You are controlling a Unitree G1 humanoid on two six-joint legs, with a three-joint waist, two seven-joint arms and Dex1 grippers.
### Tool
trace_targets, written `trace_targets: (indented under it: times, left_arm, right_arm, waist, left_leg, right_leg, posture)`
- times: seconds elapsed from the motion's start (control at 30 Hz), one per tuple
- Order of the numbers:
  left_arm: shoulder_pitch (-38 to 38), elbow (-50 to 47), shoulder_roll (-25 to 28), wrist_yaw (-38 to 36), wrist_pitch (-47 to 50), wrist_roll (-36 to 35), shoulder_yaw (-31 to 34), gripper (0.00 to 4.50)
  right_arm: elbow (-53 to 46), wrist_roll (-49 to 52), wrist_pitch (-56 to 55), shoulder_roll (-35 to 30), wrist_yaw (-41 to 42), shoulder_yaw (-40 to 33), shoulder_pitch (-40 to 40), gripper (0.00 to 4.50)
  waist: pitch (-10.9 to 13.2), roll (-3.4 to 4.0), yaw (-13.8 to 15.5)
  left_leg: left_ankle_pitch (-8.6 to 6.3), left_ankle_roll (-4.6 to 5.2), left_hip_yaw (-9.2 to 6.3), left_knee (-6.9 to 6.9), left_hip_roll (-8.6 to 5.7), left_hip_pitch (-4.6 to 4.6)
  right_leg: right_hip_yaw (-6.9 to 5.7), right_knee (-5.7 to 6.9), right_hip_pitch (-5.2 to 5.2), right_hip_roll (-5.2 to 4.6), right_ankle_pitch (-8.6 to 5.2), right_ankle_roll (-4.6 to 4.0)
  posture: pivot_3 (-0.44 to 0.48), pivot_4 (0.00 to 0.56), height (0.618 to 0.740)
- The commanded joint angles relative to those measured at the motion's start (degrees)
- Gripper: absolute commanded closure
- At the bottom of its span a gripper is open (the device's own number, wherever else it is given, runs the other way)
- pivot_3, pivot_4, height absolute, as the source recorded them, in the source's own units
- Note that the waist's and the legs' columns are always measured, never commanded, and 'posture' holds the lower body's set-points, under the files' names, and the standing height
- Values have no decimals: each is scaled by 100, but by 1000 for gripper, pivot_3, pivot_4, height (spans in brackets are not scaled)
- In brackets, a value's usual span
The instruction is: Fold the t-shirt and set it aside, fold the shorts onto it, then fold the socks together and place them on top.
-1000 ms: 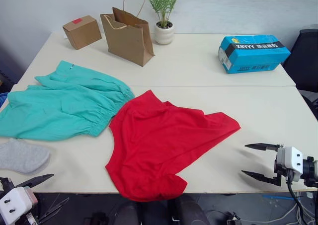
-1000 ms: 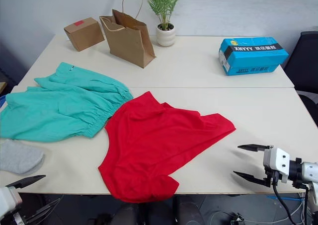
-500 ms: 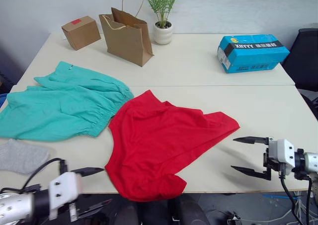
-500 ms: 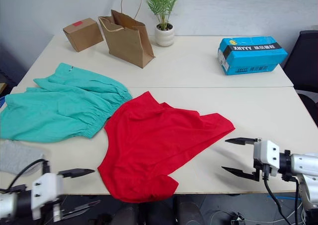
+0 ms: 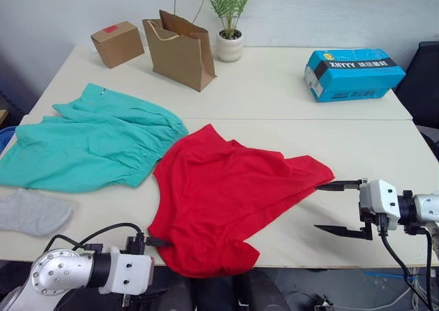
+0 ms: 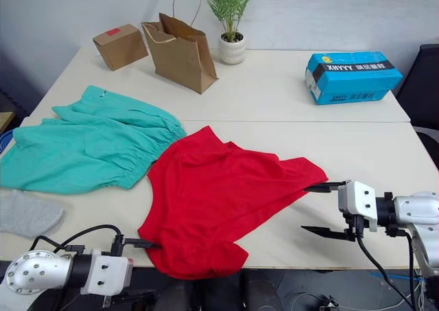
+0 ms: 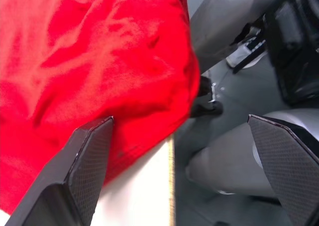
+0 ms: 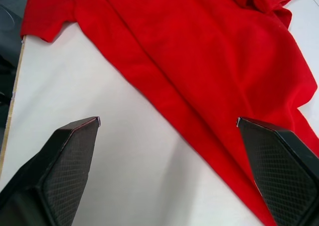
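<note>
T-shirt point(image 5: 226, 201) lies crumpled in the middle of the table's point(image 5: 274, 91) near half in my head views, its lower part hanging over the near edge. The shorts point(image 5: 89, 146) are spread toward the left edge, their gathered waistband just beside the t-shirt's upper left side. One of the socks point(image 5: 31, 211) lies near the front left corner, below the shorts. My left pincer point(image 5: 156, 242) sits at the near edge with one finger touching the t-shirt's lower left border. My right pincer point(image 5: 336, 206) hovers near the front right, jaws wide apart, upper finger at the t-shirt's right tip. Along the far edge stand a cardboard box point(image 5: 118, 43), a paper bag point(image 5: 182, 47), a potted plant point(image 5: 230, 22) and a blue box point(image 5: 353, 72).

From my left wrist, my fingers point(image 7: 84, 161) are spread wide apart, one beside the red cloth where it drapes over the table edge, the other off the table.

From my right wrist, my fingers point(image 8: 75, 156) stand wide apart over the bare tabletop, with the t-shirt's red edge running between them.
</note>
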Motion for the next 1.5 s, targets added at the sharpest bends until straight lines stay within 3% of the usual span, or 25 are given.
trace_targets:
  times: [0.03, 0.13, 0.23, 0.43, 0.7, 1.1, 1.23, 1.5]
  left_arm:
    - [-287, 233, -73, 120, -384, 363, -378, 0]
    - [-597, 504, -164, 278, -594, 648, -645, 0]
    - [-834, 640, -375, 422, -609, 579, -763, 597]
    - [-920, 698, -338, 328, -590, 514, -913, 2308]
    - [-1017, 595, -493, 82, -213, -564, -873, 4480]
    - [-1325, 337, -372, -4, 1563, -2127, -143, 4480]
    - [-2026, 761, -521, 413, 1626, -1930, 175, 4480]
    - [-2883, 1594, -420, 486, 1238, -1435, 323, 4480]
  right_arm:
    - [6, -25, -72, 23, -34, 29, -67, 16]
    - [44, -54, -84, 33, -81, 54, -120, 16]
    - [70, -51, -47, 34, -162, 29, -150, 0]
    - [55, -20, -47, 25, -198, -23, -30, 0]
    - [6, 110, 144, 13, -274, -76, 101, 0]
    - [10, 299, 483, 57, -349, -82, 108, 0]
    - [341, -33, 265, 128, -671, -47, -183, 0]
    - [1483, -1094, -663, 86, -837, 493, -1004, 0]
  waist:
    - [0, 0, 7]
    - [-2, 3, 32]
    - [-5, 9, 75]
    - [-14, 25, 120]
    - [-20, 35, 116]
    - [-20, 34, 97]
    - [-19, 34, 111]
    - [-19, 34, 83]
  left_leg:
    - [0, 0, 0, 1, 0, -1]
    - [0, 0, 1, 1, 0, -1]
    - [1, 1, 3, 5, 0, 0]
    - [2, 3, 3, 7, -1, 2]
    - [10, 17, 2, 11, -5, 13]
    - [13, 9, 2, 5, -3, 12]
    - [16, 4, 0, 11, -5, 10]
    - [35, -29, 11, 7, -1, 10]
  right_leg:
    - [0, 1, -1, 0, 0, 0]
    - [0, 1, -1, 0, 0, 1]
    - [1, 5, -1, -1, 1, 2]
    - [1, 12, 0, -4, 1, 2]
    - [2, 24, 8, -8, 7, 12]
    - [2, 24, 3, -4, 5, 10]
    - [2, 25, 5, -4, 6, 11]
    - [7, 24, -5, 8, 3, 8]
  posture:
    - [0, 150, 740]
    - [0, 150, 740]
    - [0, 150, 740]
    - [0, 150, 740]
    - [0, 150, 740]
    - [0, 150, 740]
    - [0, 150, 740]
    - [0, 150, 740]
